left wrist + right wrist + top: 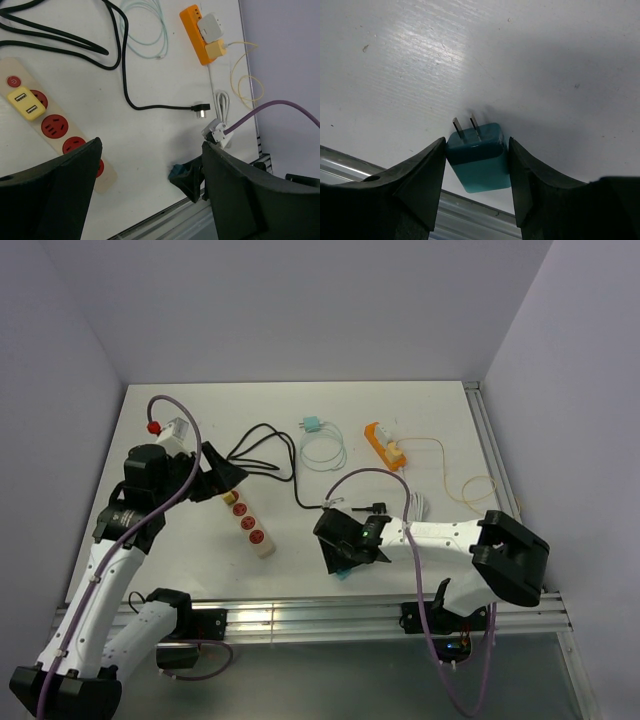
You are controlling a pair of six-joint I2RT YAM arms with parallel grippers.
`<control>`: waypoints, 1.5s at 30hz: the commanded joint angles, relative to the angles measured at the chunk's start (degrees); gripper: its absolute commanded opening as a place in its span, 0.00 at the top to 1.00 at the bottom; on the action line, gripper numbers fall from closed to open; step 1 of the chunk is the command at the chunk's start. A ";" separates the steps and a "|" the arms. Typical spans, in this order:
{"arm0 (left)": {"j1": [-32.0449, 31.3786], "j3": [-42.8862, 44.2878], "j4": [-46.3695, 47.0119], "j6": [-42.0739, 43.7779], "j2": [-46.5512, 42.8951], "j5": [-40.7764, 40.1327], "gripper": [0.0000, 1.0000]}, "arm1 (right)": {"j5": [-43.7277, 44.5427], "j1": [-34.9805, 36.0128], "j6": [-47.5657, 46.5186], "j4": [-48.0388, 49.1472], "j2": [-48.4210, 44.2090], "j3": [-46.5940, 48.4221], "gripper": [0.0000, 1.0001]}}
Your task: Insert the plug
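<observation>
A teal two-prong plug (479,159) lies on the white table by its front edge, prongs pointing away from the wrist. My right gripper (477,150) has a finger on each side of it and is shut on it; in the top view the right gripper (340,560) covers most of the plug (343,574). The beige power strip (248,523) with red sockets lies left of centre and also shows in the left wrist view (55,127), with a yellow adapter (25,102) plugged in. My left gripper (225,483) is open and empty above the strip's far end.
An orange power strip (385,447) with a white and a yellow adapter lies at the back right. A black cable (265,452) with a plug end, a thin teal cable coil (322,445) and a yellow cable (478,488) lie about. The metal rail (300,615) borders the front edge.
</observation>
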 commanded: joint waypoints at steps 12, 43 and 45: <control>-5.85 -9.73 19.13 -4.44 -9.22 -8.24 0.30 | -6.27 -11.46 19.94 20.41 -8.63 11.97 1.00; -23.87 -18.79 46.74 7.16 -13.28 -22.23 0.37 | 6.21 -5.31 52.65 30.09 -2.21 30.71 1.00; -24.05 -19.14 47.09 6.98 -13.54 -23.55 0.39 | 6.38 -4.87 52.74 29.65 -2.47 30.62 1.00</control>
